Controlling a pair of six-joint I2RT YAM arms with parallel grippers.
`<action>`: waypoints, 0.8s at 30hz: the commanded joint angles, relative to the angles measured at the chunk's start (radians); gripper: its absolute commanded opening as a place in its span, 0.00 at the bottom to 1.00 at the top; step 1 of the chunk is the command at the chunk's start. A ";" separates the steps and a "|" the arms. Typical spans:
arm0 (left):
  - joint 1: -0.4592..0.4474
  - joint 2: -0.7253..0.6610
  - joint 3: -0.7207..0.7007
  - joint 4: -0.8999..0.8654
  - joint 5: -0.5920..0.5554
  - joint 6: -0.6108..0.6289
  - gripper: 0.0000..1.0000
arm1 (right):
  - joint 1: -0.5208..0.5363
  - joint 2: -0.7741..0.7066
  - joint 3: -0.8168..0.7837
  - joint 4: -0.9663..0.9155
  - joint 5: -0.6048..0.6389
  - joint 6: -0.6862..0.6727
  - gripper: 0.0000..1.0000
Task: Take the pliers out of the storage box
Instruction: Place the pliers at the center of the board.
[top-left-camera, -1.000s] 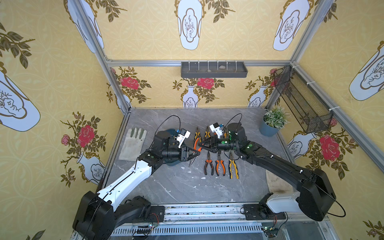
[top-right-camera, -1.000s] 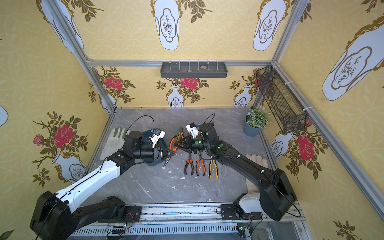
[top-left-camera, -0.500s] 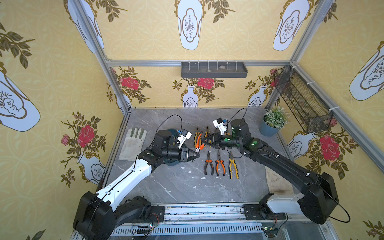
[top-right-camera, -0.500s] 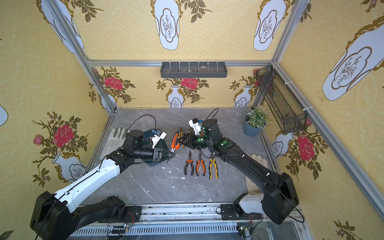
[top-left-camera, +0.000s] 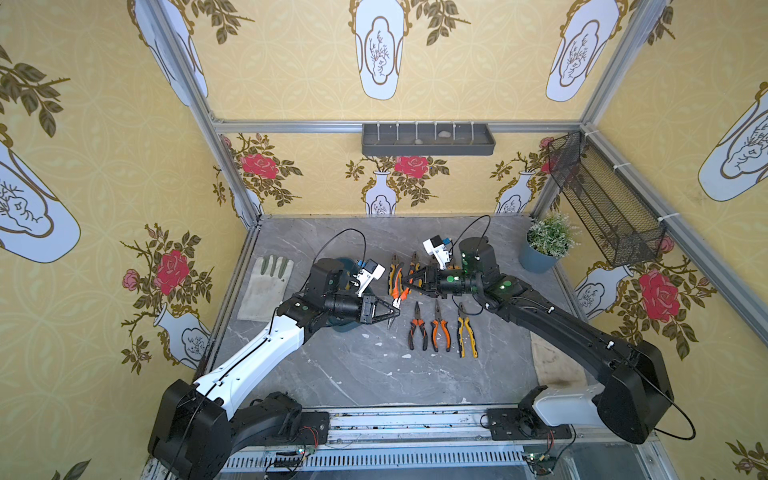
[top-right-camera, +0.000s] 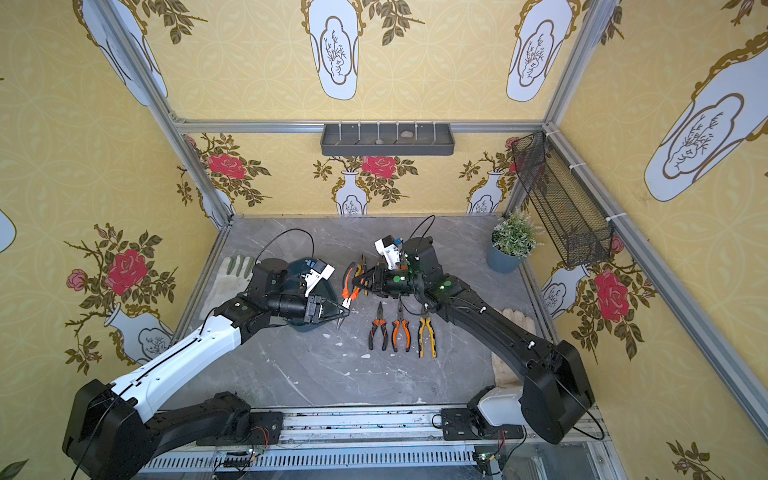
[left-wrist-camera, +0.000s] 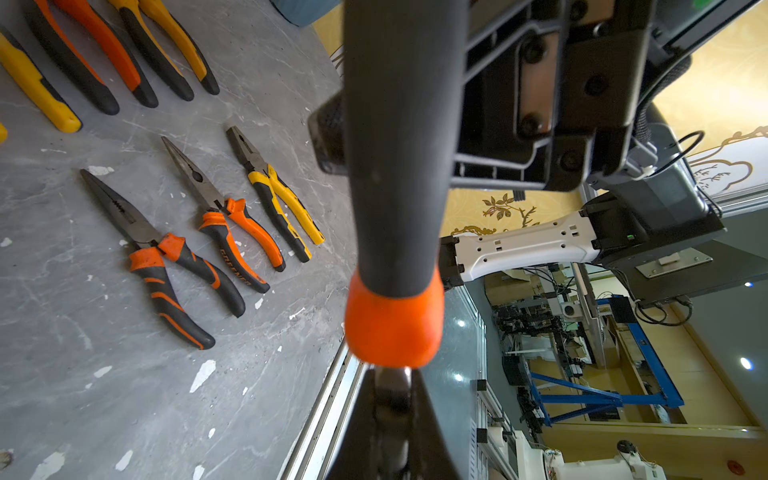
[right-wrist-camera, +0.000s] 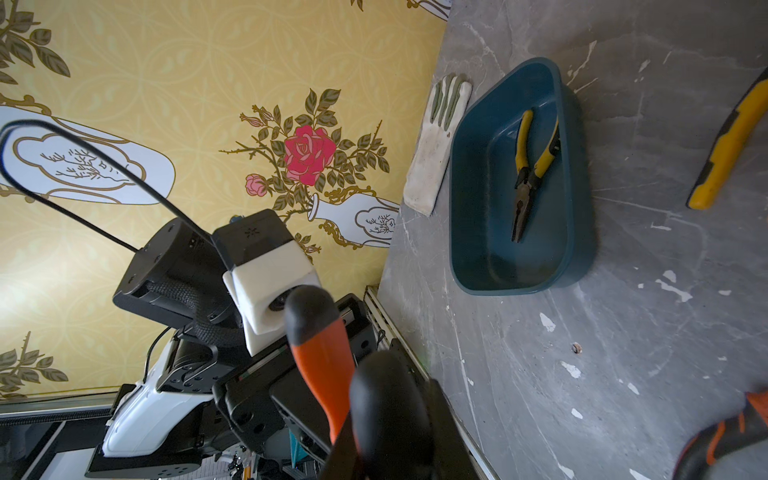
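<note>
The right claw (top-left-camera: 410, 283) grips the orange-and-black pliers (right-wrist-camera: 320, 361) by their handles, aloft near the storage box (right-wrist-camera: 582, 208). The left claw (top-left-camera: 392, 311) is clenched, seemingly on nothing, just beside them. One yellow-handled pair (right-wrist-camera: 525, 178) lies in the box.

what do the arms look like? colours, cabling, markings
Left arm: black joints, white forearm shell. Right arm: black, white link at base. Both: green lights, looping black cable, white wrist camera block with blue connector. Tapered black left gripper and right gripper.
</note>
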 joint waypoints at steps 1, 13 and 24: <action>-0.002 -0.004 0.008 -0.017 0.006 0.042 0.00 | 0.000 -0.006 0.009 0.007 0.037 -0.034 0.12; 0.000 0.014 -0.142 0.407 0.037 -0.355 0.00 | 0.016 -0.122 0.058 -0.329 0.374 -0.294 0.59; -0.006 -0.024 0.021 -0.148 -0.079 -0.007 0.00 | 0.139 -0.094 0.141 -0.573 0.659 -0.412 0.60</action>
